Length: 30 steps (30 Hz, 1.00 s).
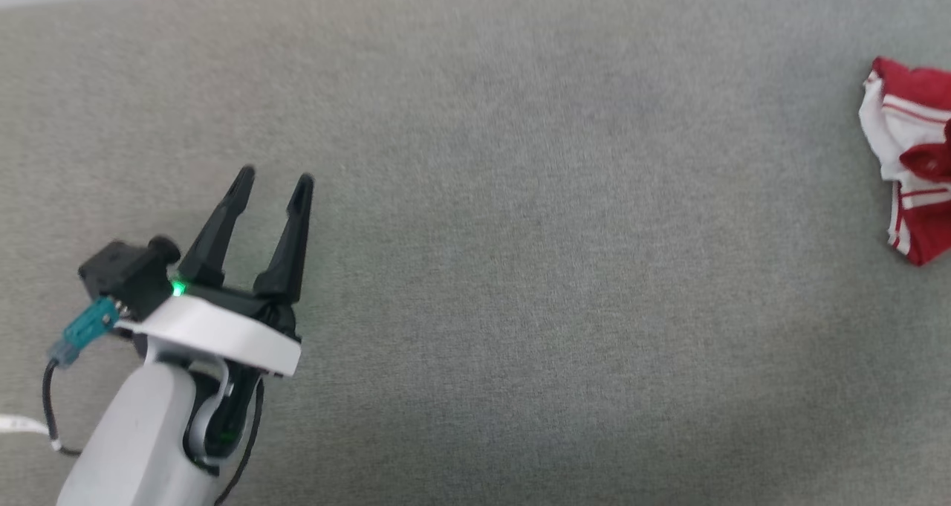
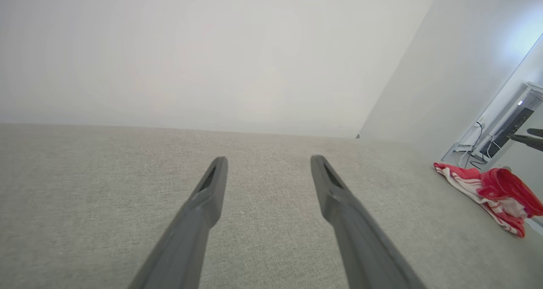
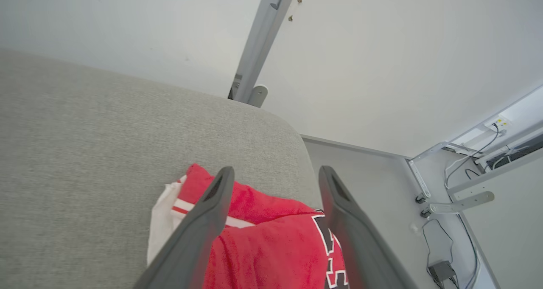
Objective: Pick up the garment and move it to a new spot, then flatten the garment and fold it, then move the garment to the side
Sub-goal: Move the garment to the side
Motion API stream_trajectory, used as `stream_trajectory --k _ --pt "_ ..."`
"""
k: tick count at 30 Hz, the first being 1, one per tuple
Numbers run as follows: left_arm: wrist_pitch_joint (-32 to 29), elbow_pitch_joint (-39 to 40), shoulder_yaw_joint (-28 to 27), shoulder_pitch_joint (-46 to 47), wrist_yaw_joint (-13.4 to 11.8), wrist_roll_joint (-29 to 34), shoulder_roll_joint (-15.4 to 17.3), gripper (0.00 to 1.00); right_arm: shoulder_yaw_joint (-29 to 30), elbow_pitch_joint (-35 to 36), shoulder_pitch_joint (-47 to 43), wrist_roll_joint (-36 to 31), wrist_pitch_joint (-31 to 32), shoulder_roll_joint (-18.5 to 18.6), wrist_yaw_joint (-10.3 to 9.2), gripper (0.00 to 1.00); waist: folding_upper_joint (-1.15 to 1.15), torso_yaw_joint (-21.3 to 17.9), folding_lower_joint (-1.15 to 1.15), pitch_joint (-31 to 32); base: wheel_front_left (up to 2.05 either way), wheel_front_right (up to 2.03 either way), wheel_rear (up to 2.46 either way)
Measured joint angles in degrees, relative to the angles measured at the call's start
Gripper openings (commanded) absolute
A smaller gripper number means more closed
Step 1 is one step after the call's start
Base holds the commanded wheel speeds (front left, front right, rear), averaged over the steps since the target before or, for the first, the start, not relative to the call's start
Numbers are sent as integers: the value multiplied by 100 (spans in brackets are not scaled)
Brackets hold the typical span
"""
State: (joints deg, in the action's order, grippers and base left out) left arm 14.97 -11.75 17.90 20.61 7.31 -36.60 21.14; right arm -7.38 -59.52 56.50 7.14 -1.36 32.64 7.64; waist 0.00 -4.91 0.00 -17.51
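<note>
garment (image 1: 903, 131) cut off by head view's right edge, its black lettering (image 3: 323, 231) half hidden behind a finger (image 3: 343, 221) of the right gripper (image 3: 275, 173), lower centre of the right wrist view

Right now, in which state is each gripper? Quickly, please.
Left gripper: open, holding nothing.
Right gripper: open, holding nothing, fingers spread over the garment.

"How many shirts do you count from here?"
"Just one garment (image 1: 910, 157), red and white, on one grey cushion (image 1: 520, 231)."
"And grippers?"
"Two: the left gripper (image 1: 274, 177) and the right gripper (image 3: 275, 172)."
"Fingers?"
"Two dark fingers (image 2: 212, 187) on each, so four in all."
</note>
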Motion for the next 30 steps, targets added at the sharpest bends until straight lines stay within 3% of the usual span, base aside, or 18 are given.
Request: stream_trajectory --k 10,22,30 --pt "0 -89 -534 -691 0 129 -132 100 -196 303 -621 232 -631 -555 0 100 0 151 0 677 0 0 0" --pt "0 -68 -1045 -1538 0 259 -238 100 -561 890 -1829 800 -1155 -738 0 100 0 319 0 1511 0 0 0" --pt "0 54 -1457 -2053 0 367 -308 100 -487 1562 -2684 962 -1330 -842 0 100 0 374 0 1825 0 0 0"
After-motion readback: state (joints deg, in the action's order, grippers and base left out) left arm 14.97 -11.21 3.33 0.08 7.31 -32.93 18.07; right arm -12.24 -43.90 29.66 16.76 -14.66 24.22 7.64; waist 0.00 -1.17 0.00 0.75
